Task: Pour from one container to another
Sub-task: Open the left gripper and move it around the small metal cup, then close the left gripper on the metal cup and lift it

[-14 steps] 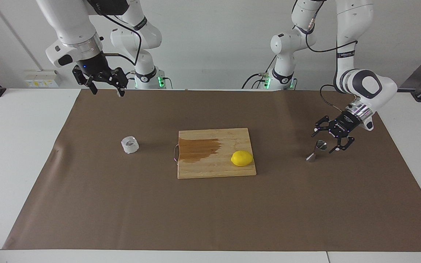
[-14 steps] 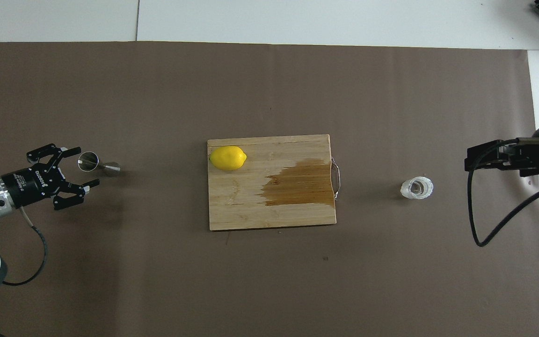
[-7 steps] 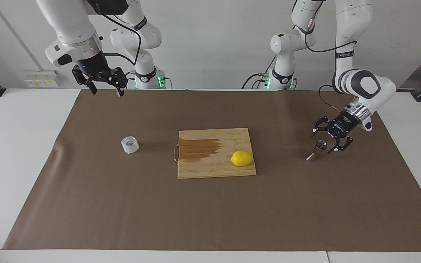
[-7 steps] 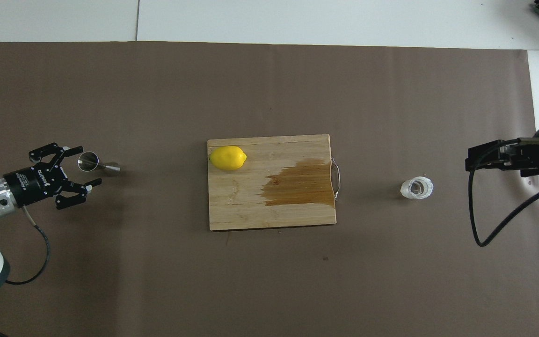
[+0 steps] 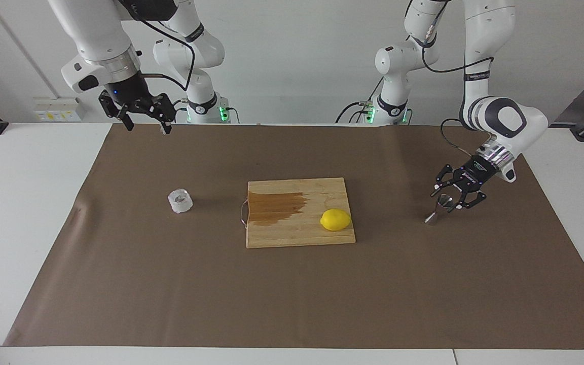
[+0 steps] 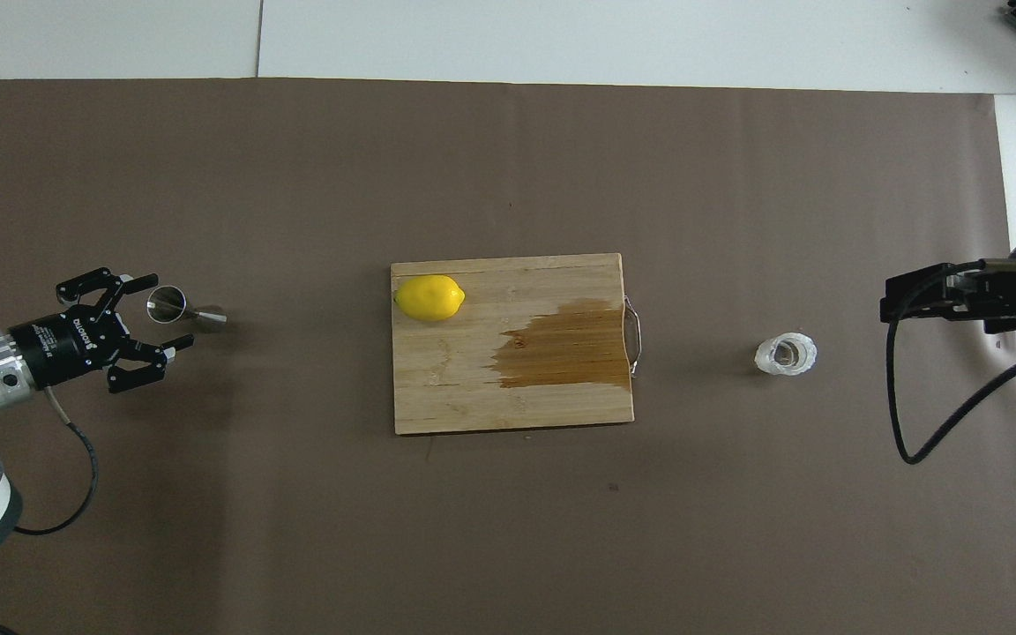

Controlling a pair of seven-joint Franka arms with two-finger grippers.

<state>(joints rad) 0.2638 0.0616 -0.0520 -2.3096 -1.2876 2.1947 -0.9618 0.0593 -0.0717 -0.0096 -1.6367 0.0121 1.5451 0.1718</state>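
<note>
The steel jigger (image 5: 441, 207) (image 6: 175, 307) stands on the brown mat toward the left arm's end of the table. My left gripper (image 5: 450, 200) (image 6: 168, 310) is down at it, fingers closing around its upper cone. The clear glass cup (image 5: 180, 201) (image 6: 786, 354) stands alone on the mat toward the right arm's end. My right gripper (image 5: 142, 121) hangs open and empty in the air over the mat's edge by the robots, well apart from the cup.
A wooden cutting board (image 5: 292, 235) (image 6: 473, 406) lies mid-table with a dark wet stain on the half toward the cup. A yellow lemon (image 5: 335, 219) (image 6: 429, 297) rests on its other half. The brown mat (image 5: 292, 294) covers most of the table.
The left gripper has drawn in around the jigger's upper cone and is closing its fingers on it. The right gripper has not moved.
</note>
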